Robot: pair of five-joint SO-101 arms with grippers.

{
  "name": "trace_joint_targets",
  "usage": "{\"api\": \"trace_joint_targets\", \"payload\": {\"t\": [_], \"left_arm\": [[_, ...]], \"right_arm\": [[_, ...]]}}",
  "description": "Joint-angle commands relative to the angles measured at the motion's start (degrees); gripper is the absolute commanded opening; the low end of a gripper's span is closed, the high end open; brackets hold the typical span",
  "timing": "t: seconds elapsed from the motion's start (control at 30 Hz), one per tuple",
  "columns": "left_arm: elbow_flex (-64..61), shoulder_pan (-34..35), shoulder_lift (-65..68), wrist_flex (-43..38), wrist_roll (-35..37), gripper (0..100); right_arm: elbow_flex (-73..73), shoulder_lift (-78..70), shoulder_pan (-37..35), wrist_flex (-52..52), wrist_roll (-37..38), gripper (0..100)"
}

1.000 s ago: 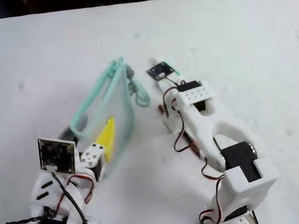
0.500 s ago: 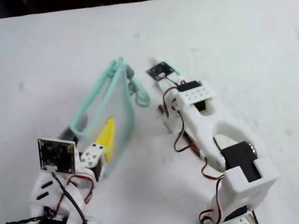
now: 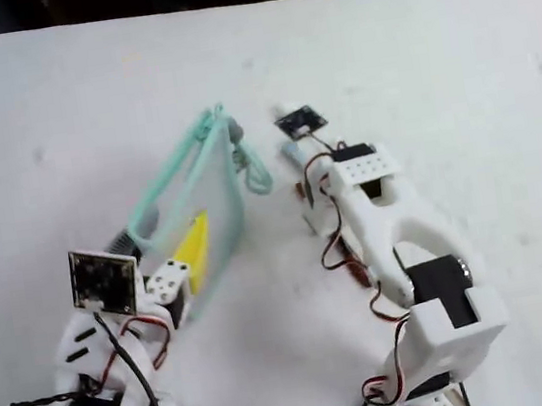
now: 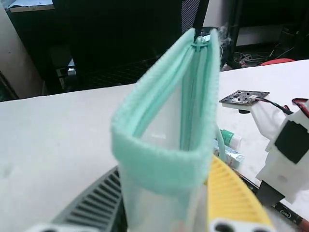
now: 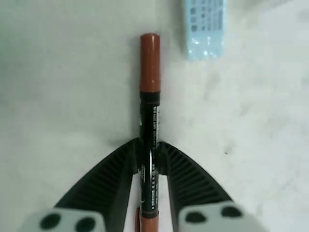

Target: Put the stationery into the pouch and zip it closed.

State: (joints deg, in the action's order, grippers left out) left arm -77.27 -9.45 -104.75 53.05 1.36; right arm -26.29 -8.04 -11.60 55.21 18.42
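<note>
Right gripper (image 5: 147, 159) is pinched tight on the barrel of a brown-capped pen (image 5: 149, 72), which is down at the table (image 3: 452, 56) near the pouch (image 3: 190, 204), w/ a pale blue item (image 5: 205, 29) lying just past the pen's cap. Left gripper (image 4: 164, 217) clamps the pouch's near end, holding it up w/ mouth gaping & zip undone. Task looks early: pen not yet in, blue item left outside, zipping not started.

free: far table (image 3: 431, 49) | obstacles: pouch (image 3: 200, 198), right arm (image 3: 384, 217), narrow gap between
</note>
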Motion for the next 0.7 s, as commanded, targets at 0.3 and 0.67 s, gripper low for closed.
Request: {"api": "trace_joint_targets", "payload": {"t": [0.3, 0.67], "left_arm": [[0.26, 0.13, -0.04, -1.49, 0.18, 22], [0.26, 0.13, -0.04, -1.49, 0.18, 22]], "right_arm": [[-18.64, 28.09, 1.36, -11.47, 0.44, 1.7], [-28.75, 42.51, 1.36, -16.04, 0.53, 1.7]]}}
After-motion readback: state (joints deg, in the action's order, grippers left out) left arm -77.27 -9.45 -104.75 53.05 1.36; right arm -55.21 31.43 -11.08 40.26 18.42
